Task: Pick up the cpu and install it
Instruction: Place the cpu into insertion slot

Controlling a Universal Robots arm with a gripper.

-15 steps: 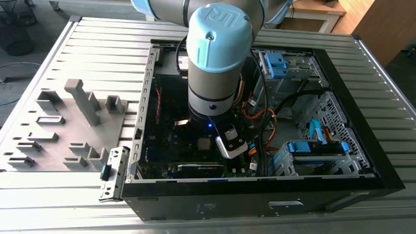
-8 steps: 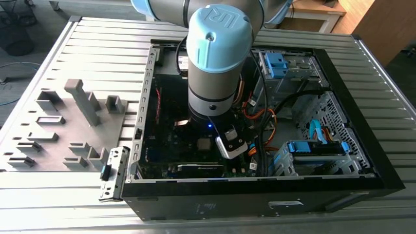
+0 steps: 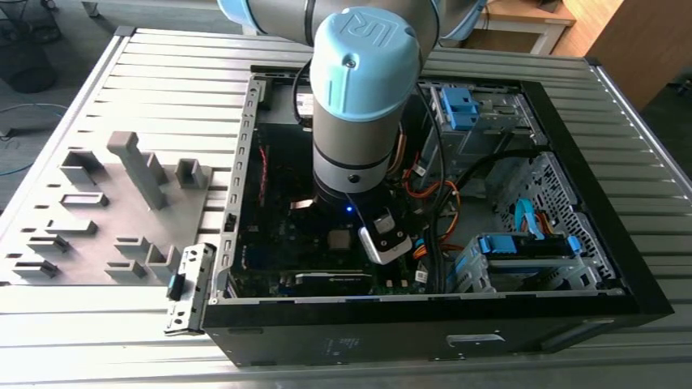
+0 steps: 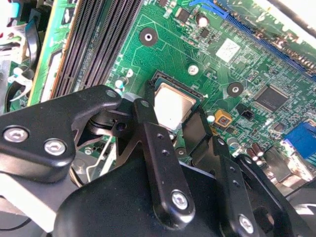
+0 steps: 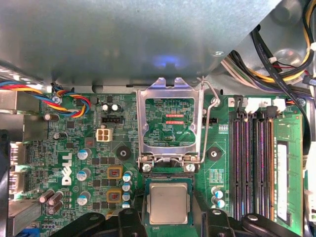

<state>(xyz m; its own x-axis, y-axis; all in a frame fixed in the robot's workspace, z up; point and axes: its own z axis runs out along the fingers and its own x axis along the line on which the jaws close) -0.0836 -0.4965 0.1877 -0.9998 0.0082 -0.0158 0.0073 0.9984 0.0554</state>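
Note:
The cpu (image 5: 169,202) (image 4: 173,104), a small square chip with a pale metal face, lies flat in the black socket frame (image 5: 145,197) on the green motherboard (image 5: 74,148). My gripper (image 5: 170,216) (image 4: 170,117) is down at it and grips it by its sides. Its black fingers (image 5: 126,219) (image 4: 144,116) stand one on each side of the chip. The socket's metal load plate (image 5: 168,121) is swung up and its wire lever (image 5: 213,118) is raised. In the exterior view my arm (image 3: 352,146) reaches straight down into the open computer case (image 3: 433,312).
Memory slots (image 5: 252,163) run beside the socket. Coloured fan wires (image 5: 69,101) and a bundle of power cables (image 5: 276,64) lie near it. Drive bays with blue clips (image 3: 519,247) fill the case at the exterior view's right. Grey fixture blocks (image 3: 119,203) stand outside the case, at that view's left.

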